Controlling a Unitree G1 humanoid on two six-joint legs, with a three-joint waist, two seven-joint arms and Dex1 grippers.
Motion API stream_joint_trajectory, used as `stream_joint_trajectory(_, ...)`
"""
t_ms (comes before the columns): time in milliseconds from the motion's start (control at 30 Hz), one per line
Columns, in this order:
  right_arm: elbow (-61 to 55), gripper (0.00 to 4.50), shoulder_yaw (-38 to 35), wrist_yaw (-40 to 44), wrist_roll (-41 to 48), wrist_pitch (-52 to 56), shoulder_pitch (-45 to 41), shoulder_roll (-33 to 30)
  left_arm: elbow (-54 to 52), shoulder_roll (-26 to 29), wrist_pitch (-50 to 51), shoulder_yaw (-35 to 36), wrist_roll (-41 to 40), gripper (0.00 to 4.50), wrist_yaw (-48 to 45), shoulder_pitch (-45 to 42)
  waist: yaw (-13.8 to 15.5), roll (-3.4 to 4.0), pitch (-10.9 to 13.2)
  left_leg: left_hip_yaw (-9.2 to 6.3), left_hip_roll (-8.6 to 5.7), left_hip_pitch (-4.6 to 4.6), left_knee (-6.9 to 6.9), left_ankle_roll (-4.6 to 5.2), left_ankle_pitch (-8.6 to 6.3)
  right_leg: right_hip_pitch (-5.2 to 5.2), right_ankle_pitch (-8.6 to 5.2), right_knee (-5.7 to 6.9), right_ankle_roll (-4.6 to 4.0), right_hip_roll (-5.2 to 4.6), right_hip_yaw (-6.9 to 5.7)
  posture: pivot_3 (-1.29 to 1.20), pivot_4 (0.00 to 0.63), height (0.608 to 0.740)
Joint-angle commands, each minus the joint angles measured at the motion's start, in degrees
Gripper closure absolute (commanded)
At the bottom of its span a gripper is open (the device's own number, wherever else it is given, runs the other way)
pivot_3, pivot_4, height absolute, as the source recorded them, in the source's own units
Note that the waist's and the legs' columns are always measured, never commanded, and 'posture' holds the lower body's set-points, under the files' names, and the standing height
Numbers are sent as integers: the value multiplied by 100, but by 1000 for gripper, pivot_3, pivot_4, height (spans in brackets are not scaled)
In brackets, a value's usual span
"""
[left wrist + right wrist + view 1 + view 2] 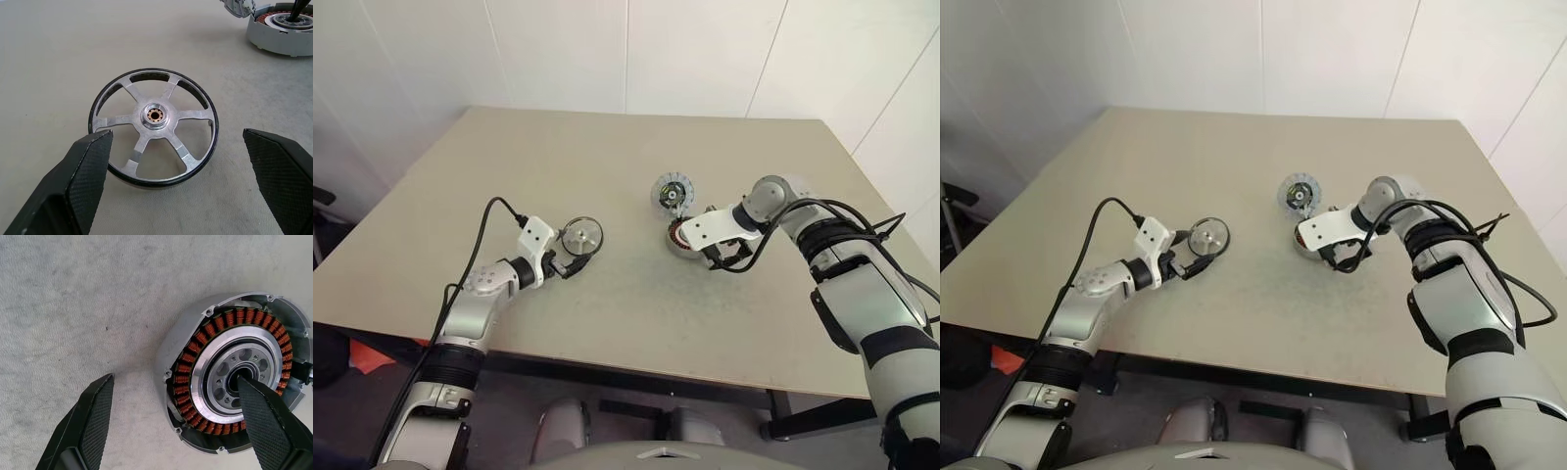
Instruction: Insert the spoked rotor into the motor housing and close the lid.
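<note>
the spoked rotor [154, 134] lay on the tan table [607, 166] towards its left side, spokes up, with a brass-coloured hub at its centre. the left gripper [570, 264] sat low at the table, pointing across at the rotor from the near-left, its two black fingers [83, 181] spread wide with the rotor's near edge between them; one finger sat right at the dark rim, though whether it touched could not be told, and the other stood clear. well apart to the right, the motor housing [234, 377] rested open-side up, its ring of copper windings showing around a dark centre. the right gripper [717, 257] hung over it, pointing steeply down, fingers also spread: one fingertip [264, 416] sat in or just over the housing's central bore, the other stood out over bare table beside the housing's wall. neither gripper held anything. the lid [673, 192] sat just beyond the housing, towards the far side of the table, its finned face with the dark hub and yellow-green marks showing.
</note>
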Motion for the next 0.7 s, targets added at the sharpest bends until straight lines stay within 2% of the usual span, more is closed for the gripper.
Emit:
stream_joint_trajectory(33, -25, 23, -47, -124, -13, -76, -254, 44, -181, 17, -67, 97, -59, 0, 26, -16, 0, 0, 0, 0, 0, 0, 0, 0, 0, 0, 0, 0, 0, 0, 0, 0, 0, 740)
stream_joint_trajectory(133, -5, 23, -58, -129, -7, -74, -268, 56, -189, 12, -62, 96, -59, 0, 32, -9, -2, 0, 0, 0, 1, -1, -1, 0, 0, -2, 0, 0, 0, 0, 0, 0, 0, 740)
stream_joint_trajectory(167, 7, 198, -74, -103, 10, -54, -272, 61, -190, 10, -61, 96, -59, 0, 33, -8, -4, 0, 0, 1, 0, -1, -1, 0, 0, -2, 0, 0, 0, 0, 1, 0, 0, 740)
stream_joint_trajectory(233, 16, 650, -86, -35, 31, -43, -281, 59, -191, 9, -59, 95, -59, 0, 33, -10, -3, 0, 0, 1, 0, -1, -1, 0, 0, -3, 0, 1, 0, 0, 1, 0, 0, 740)
stream_joint_trajectory(367, 3, 1942, -87, -121, 16, -81, -276, 60, -186, 11, -66, 91, -55, 0, 26, -14, 0, 0, 0, 1, 0, -4, -1, 0, 0, -6, 0, 2, 0, 0, 1, 0, 0, 740)
stream_joint_trajectory(400, 5, 1942, -83, -99, 20, -84, -274, 61, -184, 11, -68, 90, -55, 0, 23, -14, -3, 0, 0, 1, 0, -5, -1, 0, 0, -7, 0, 2, -1, 0, 1, 0, 0, 740)
stream_joint_trajectory(500, 5, 2427, -97, -33, 51, -81, -276, 66, -182, 13, -71, 90, -53, 0, 19, -15, -21, -2, 0, 2, 1, -5, -2, 0, 0, -8, -1, 2, -2, 1, 2, 0, 0, 740)
stream_joint_trajectory(700, 32, 2474, -99, -191, 13, -93, -311, 78, -141, 10, -95, 89, -43, 0, 16, -31, -91, -3, 2, 2, 3, -1, -1, -6, 4, -9, -2, 6, -2, 2, 2, 0, 0, 740)
